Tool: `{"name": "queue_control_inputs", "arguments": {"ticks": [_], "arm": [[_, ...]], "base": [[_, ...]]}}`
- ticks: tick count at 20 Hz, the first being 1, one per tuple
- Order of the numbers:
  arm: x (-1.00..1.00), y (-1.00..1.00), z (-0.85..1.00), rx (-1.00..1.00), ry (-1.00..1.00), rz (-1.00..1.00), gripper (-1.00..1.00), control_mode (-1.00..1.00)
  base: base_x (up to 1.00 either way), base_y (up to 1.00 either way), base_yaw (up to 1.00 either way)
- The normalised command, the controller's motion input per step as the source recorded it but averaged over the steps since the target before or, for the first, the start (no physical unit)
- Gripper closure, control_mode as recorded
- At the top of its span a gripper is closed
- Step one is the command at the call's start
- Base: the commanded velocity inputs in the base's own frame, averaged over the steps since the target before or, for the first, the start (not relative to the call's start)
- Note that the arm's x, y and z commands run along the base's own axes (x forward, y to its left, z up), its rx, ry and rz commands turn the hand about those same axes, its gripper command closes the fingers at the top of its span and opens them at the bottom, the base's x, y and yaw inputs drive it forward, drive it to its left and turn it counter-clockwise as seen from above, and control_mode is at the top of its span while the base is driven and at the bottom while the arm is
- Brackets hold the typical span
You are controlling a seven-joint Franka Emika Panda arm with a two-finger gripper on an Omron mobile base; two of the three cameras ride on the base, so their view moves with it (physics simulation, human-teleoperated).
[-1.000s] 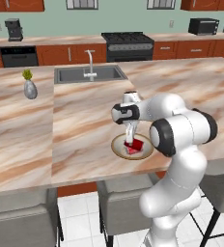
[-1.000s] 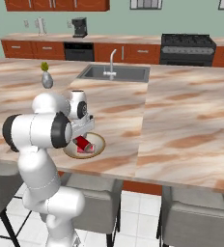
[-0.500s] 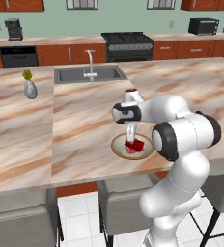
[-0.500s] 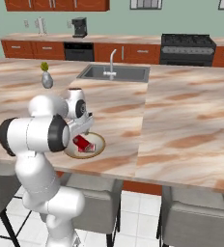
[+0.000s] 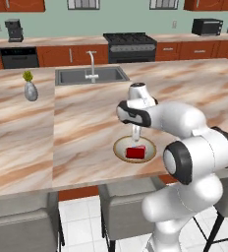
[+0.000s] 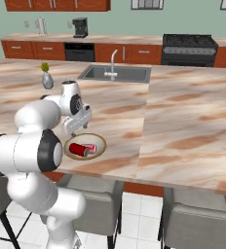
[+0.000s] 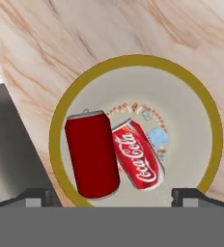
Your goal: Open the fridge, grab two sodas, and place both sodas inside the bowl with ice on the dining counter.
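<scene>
Two soda cans (image 7: pixel 111 154) lie side by side in the bowl (image 7: pixel 201 101), directly below the spread, empty hand (image 7: pixel 111 195), long axes toward 11 o'clock.

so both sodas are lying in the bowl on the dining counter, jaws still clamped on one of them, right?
Not clamped. The hand view shows both sodas lying loose in the bowl with the gripper above them, jaws spread wide and touching neither. The rest holds: the bowl sits on the dining counter.
</scene>
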Motion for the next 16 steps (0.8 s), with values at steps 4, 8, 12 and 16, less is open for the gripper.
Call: {"name": "queue_control_inputs", "arguments": {"ticks": [4, 8, 12, 16], "arm": [[-0.34, 0.00, 0.39, -0.01, -0.05, 0.00, -1.00, -1.00], [-0.53, 0.00, 0.24, 0.00, -0.09, 0.00, -1.00, -1.00], [-0.64, 0.00, 0.02, 0.15, -0.14, -0.08, -1.00, -1.00], [-0.66, 0.03, 0.05, 0.16, -0.18, -0.20, -1.00, -1.00]], "base": [[0.00, 0.00, 0.00], [0.00, 0.00, 0.00], [0.00, 0.00, 0.00], [0.00, 0.00, 0.00]]}}
